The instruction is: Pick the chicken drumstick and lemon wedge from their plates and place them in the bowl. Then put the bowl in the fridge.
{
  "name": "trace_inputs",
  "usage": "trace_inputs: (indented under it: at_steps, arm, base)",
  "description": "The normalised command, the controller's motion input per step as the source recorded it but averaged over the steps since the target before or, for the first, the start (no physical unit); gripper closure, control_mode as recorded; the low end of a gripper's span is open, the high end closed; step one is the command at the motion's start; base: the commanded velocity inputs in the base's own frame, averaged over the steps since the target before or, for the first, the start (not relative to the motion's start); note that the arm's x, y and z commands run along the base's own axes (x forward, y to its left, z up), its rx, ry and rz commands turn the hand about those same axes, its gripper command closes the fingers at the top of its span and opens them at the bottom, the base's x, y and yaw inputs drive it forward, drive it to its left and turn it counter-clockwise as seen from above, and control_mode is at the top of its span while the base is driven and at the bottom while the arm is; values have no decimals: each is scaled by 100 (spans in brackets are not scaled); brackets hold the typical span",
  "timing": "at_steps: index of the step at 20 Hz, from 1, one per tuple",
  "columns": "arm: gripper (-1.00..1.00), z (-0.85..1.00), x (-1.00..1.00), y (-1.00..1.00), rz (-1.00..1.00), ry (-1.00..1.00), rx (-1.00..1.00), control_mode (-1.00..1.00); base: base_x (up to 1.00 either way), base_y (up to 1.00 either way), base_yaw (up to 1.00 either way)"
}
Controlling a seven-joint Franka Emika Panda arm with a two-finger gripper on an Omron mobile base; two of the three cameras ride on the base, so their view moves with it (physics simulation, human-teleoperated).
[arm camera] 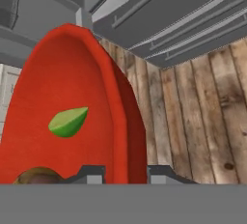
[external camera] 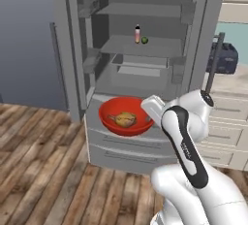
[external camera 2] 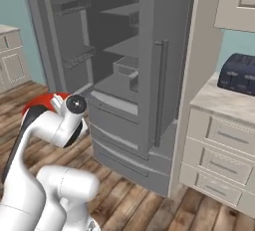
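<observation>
Left base view, L to R: fridge door point(external camera: 34, 44) swung open at far L over wood floor point(external camera: 43, 170). Fridge point(external camera: 145, 40) open, grey shelves inside; small bottle point(external camera: 137, 34) and a green ball point(external camera: 144, 40) side by side on the middle shelf. Red bowl point(external camera: 123, 117) up off the floor in front of the drawers point(external camera: 126, 146), just below the open compartment. Drumstick point(external camera: 124, 119) lying in the bowl's middle, lemon wedge point(external camera: 148, 119) near its R rim, partly behind the arm. Gripper at bowl's R rim, hidden by white wrist. Dark toaster point(external camera: 222, 58) on counter at far R.

Right base view: bowl point(external camera 2: 39, 103) peeking out red behind the arm at L, fridge point(external camera 2: 129, 65) in centre w/ long bar handle point(external camera 2: 158, 93), toaster point(external camera 2: 238, 73) on counter at R above white drawers point(external camera 2: 219, 160).

Hand view: bowl point(arm camera: 67, 121) at L, tilted steeply in frame, wedge point(arm camera: 68, 121) on inner wall, bit of drumstick point(arm camera: 38, 175) at bottom L. Gripper point(arm camera: 126, 172) pinched narrow on the bowl's rim, one finger inside, one outside. Fridge drawers point(arm camera: 188, 20) top R, floor point(arm camera: 193, 121) at R.
</observation>
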Motion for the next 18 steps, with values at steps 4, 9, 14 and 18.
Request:
trace_inputs:
  at_steps: [4,9,14,18]
  arm:
    - [100,0,0,0,0,0,0,100]
    - [100,0,0,0,0,0,0,100]
    - [100,0,0,0,0,0,0,100]
    - [100,0,0,0,0,0,0,100]
  base:
    - [52,36,-26]
    - [43,40,-45]
    - [37,48,-36]
    - [31,49,-22]
